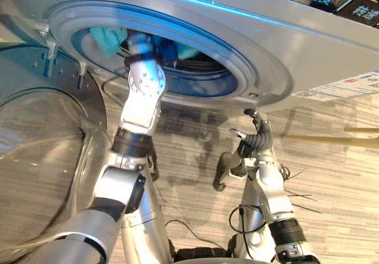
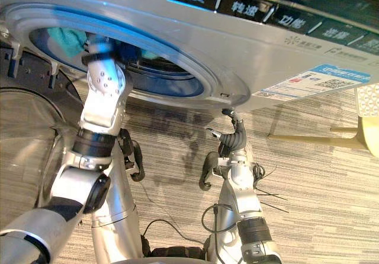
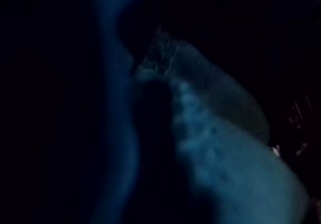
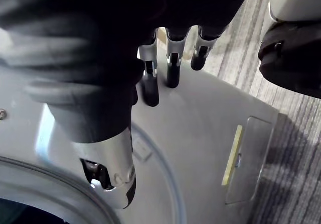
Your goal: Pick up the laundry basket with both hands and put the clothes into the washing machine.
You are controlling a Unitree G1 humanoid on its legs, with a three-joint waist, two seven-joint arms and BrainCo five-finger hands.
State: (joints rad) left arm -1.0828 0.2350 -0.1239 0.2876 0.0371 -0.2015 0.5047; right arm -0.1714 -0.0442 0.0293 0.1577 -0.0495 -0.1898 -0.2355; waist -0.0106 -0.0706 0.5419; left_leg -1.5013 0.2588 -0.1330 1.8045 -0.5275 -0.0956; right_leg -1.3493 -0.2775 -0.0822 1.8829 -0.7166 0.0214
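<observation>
The washing machine (image 1: 266, 45) stands with its round mouth wide open and its glass door (image 1: 35, 157) swung aside to your left, so the way into the drum is clear. Your left arm reaches up through that mouth and the left hand (image 1: 141, 46) is buried in the drum past the wrist. Whether it is clamped on cloth or loose, you cannot tell. It is likely there to let go of cloth it carried in. The clothes (image 1: 109, 39), teal and dark blue, lie bunched just inside the rim, beside that wrist. Your right hand (image 1: 256, 135) hangs below the mouth, just off the machine's front panel, fingers loosely apart and holding nothing, probably kept out of the way.
</observation>
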